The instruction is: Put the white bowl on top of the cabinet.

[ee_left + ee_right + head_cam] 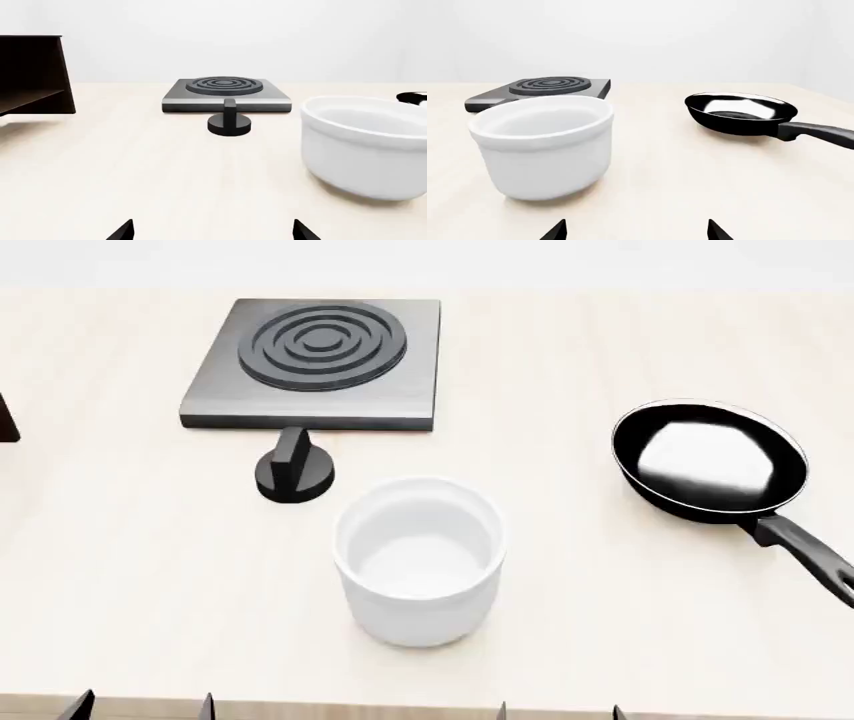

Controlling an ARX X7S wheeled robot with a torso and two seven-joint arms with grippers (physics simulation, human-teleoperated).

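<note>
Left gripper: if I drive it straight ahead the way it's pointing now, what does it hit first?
Probably the black knob, with the stove plate right behind it. The white bowl sits off to the side and looks clear, though depth is uncertain.

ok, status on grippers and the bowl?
Both grippers open, empty, short of the white bowl. Bowl upright on the table, untouched. Cabinet off to the left; path looks clear.

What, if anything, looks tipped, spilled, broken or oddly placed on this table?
Nothing stands out. The white bowl stands upright and empty, the frying pan sits flat, and the black knob rests in front of the stove plate. No spills or damage show.
</note>
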